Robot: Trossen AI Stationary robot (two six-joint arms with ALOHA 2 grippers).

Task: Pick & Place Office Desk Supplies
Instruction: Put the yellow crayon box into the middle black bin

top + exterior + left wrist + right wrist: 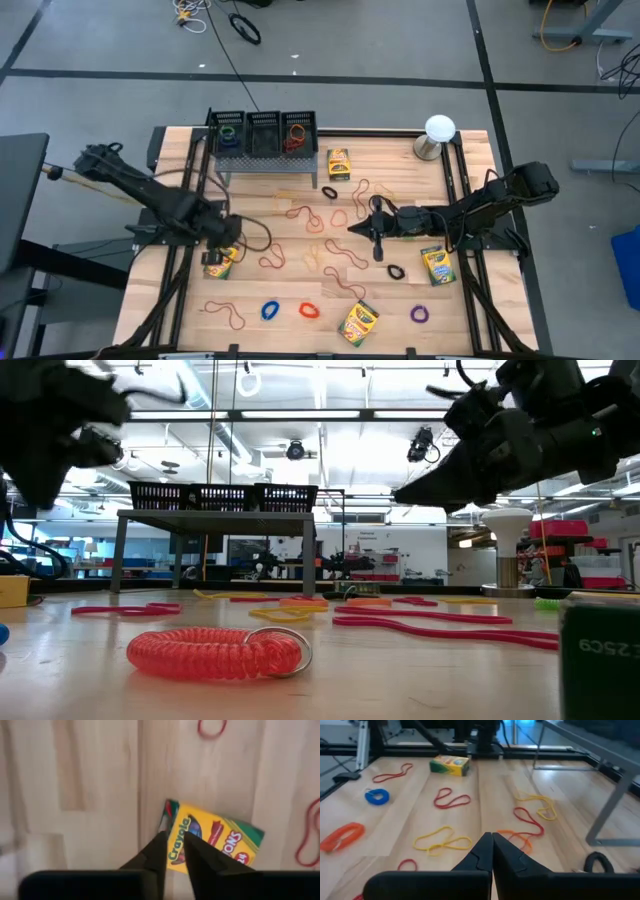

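hovering over a crayon box [212,840] in front of the three black baskets' [263,132] stand, the left hand [172,852] has narrow fingers with nothing held. i judge the pick is in hand; next it must spread and straddle the box. the right hand [378,238], pinched empty, waits right of it. the baskets hold bands.

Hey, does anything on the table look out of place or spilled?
Yes: thin rubber-band loops lie strewn over the wooden table, and yellow-and-green crayon boxes sit at mixed angles, while the black mesh bins at the back hold only a few items.
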